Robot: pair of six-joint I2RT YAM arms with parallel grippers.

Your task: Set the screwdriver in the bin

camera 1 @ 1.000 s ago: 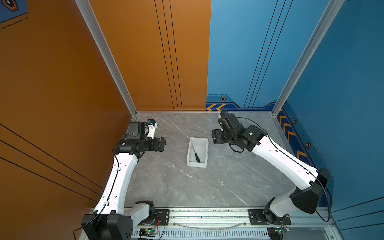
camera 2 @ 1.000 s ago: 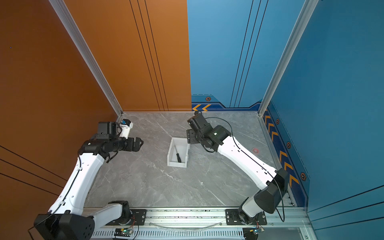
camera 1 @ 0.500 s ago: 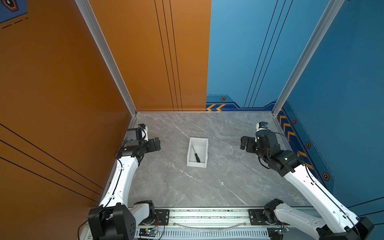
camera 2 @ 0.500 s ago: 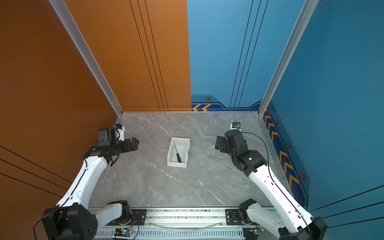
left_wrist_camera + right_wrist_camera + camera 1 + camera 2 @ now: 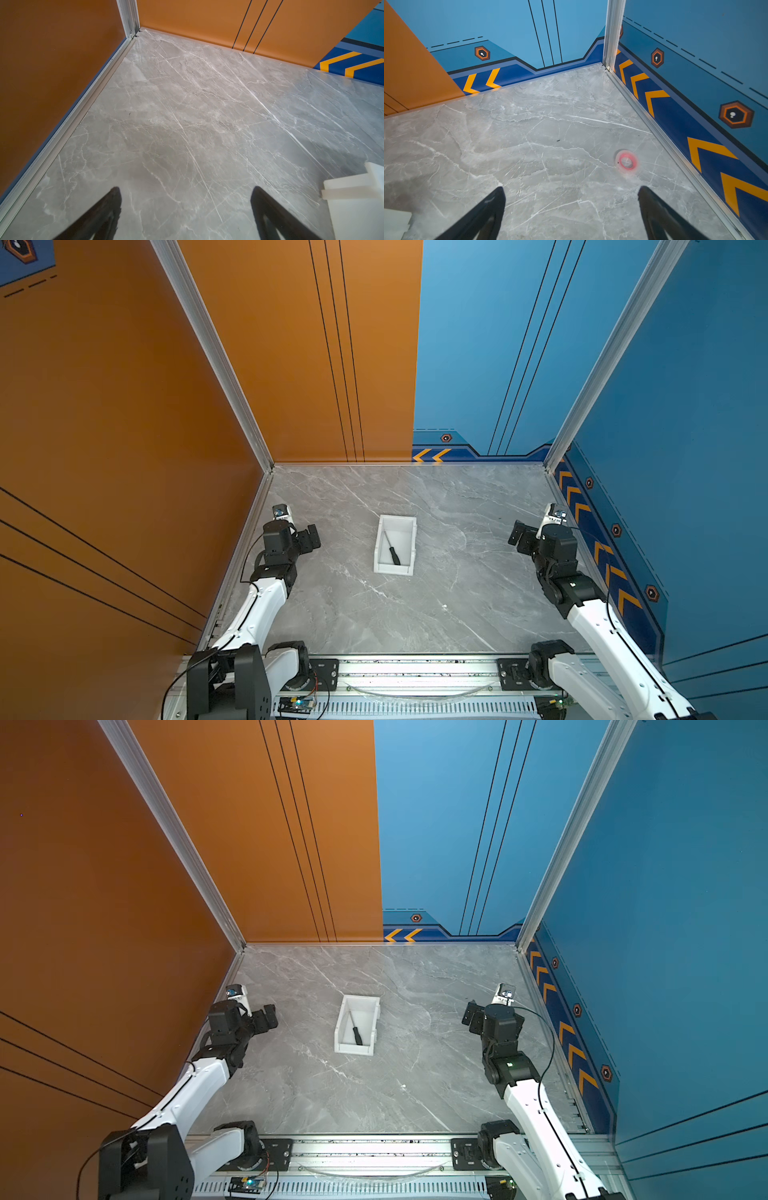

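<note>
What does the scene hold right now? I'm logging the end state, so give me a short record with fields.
screwdriver: lying inside the bin, handle toward the low front lip
bin: white, mid-table, touched by neither arm
left gripper: open, empty, near the orange wall
right gripper: open, empty, near the blue wall
task: looks done
</note>
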